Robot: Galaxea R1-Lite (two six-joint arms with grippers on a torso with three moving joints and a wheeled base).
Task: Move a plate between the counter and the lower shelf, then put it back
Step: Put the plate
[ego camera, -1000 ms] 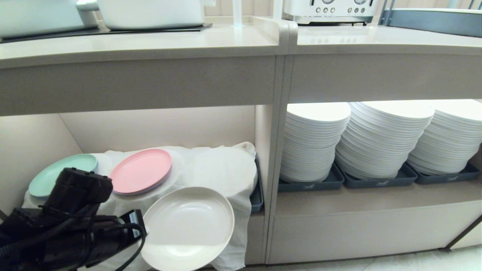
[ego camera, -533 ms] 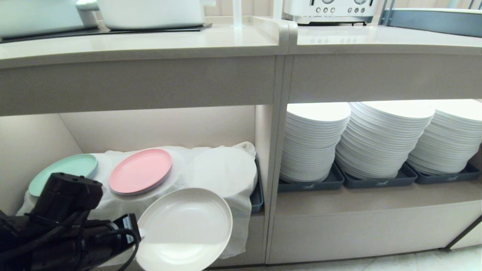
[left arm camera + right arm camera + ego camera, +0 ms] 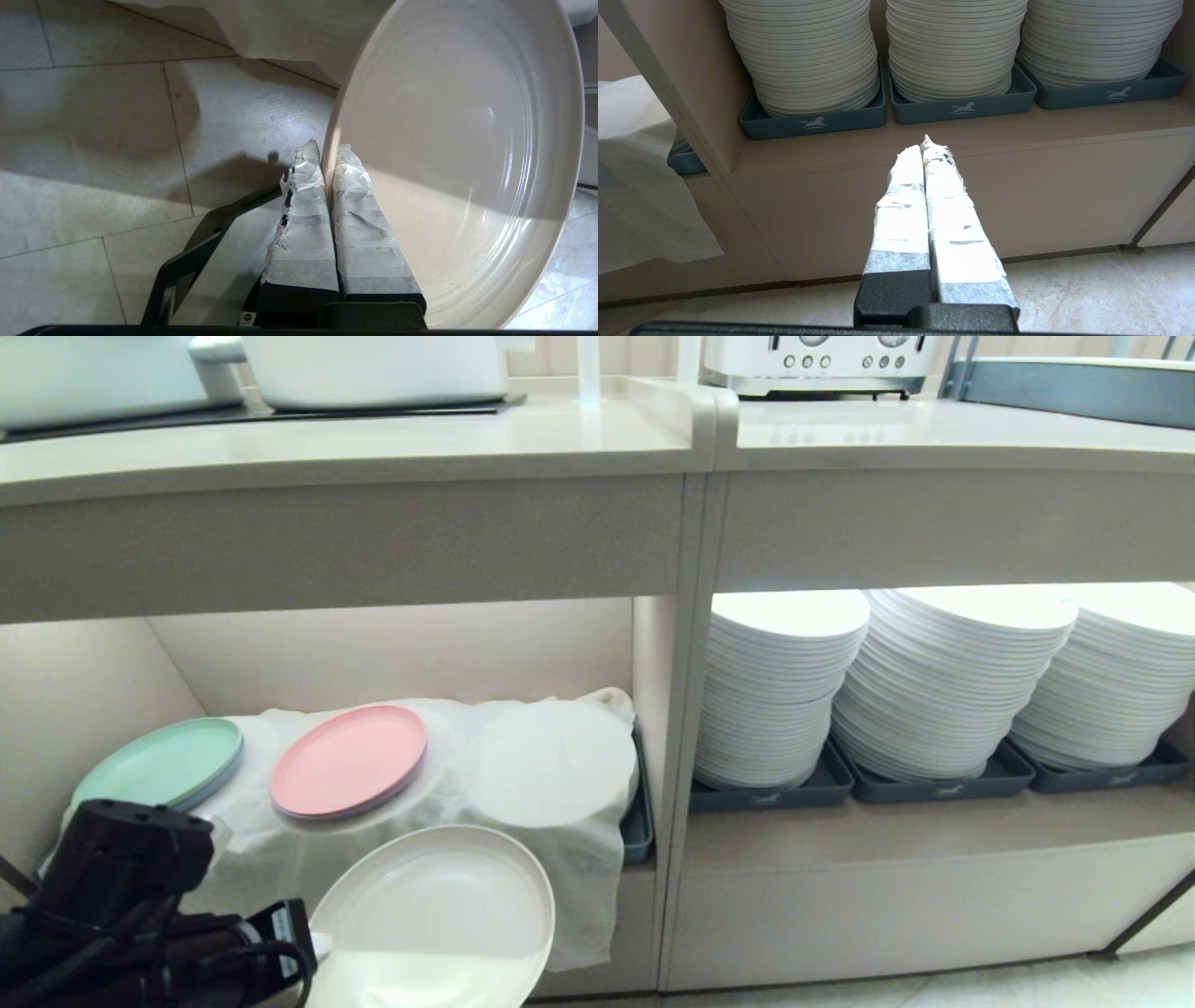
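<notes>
1. The left gripper is clamped on the near rim of the cream plate, one taped finger under the rim and the other inside it.
2. In the head view the plate hangs in the air at the lower left, in front of the lower shelf and below its front edge, tilted so that its hollow faces up and toward the camera. It overlaps the draped front of the white cloth.
3. The left wrist view shows tiled floor beneath the plate.
4. On the cloth in the lower shelf lie a mint-green plate at the left and a pink plate beside it; a round hump shows under the cloth to the right of them.
5. The tabletop runs above the shelf, carrying white cookware on a black hob panel.
6. The right gripper is closed on nothing, its taped fingers pressed together, and points at the neighbouring bay, where tall stacks of white plates sit in dark trays.
7. A white toaster stands on the adjoining top.
</notes>
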